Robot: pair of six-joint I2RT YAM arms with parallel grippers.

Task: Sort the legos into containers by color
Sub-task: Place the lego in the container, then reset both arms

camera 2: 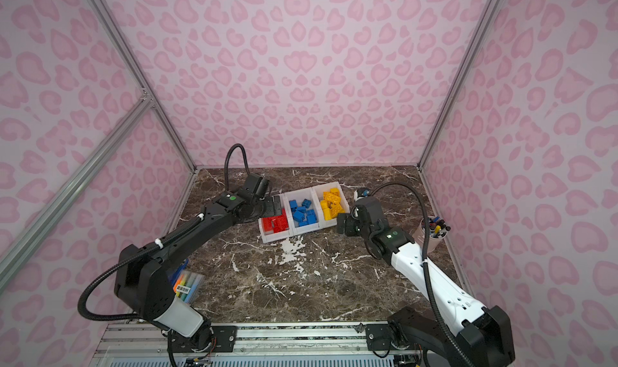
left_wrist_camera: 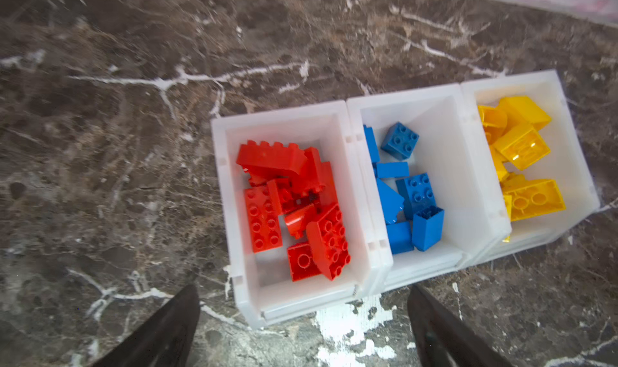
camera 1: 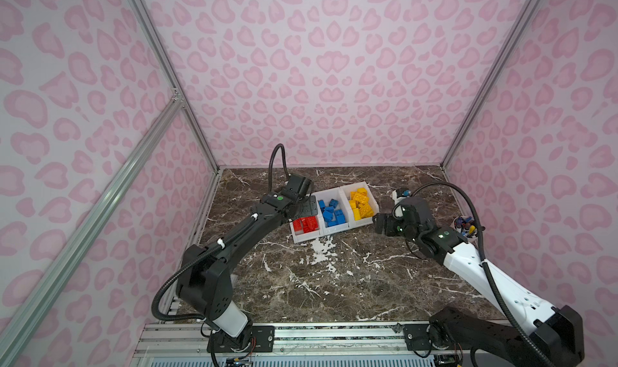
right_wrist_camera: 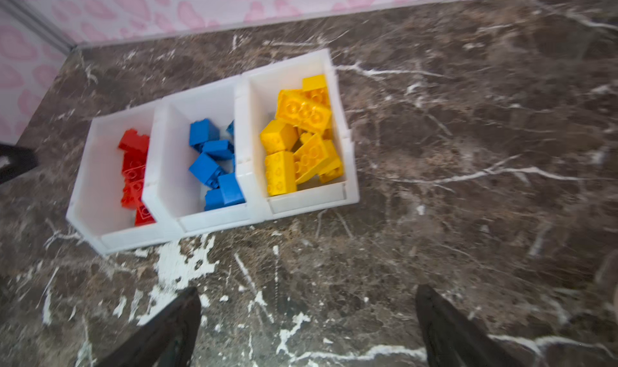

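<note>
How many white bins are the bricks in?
3, joined in a row. The first bin holds red bricks, the middle bin blue bricks, and the last bin yellow bricks. None seems hidden.

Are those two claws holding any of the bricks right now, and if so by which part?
Nothing is held. The left gripper and right gripper both stand open and empty; the bricks lie in the bins.
</note>
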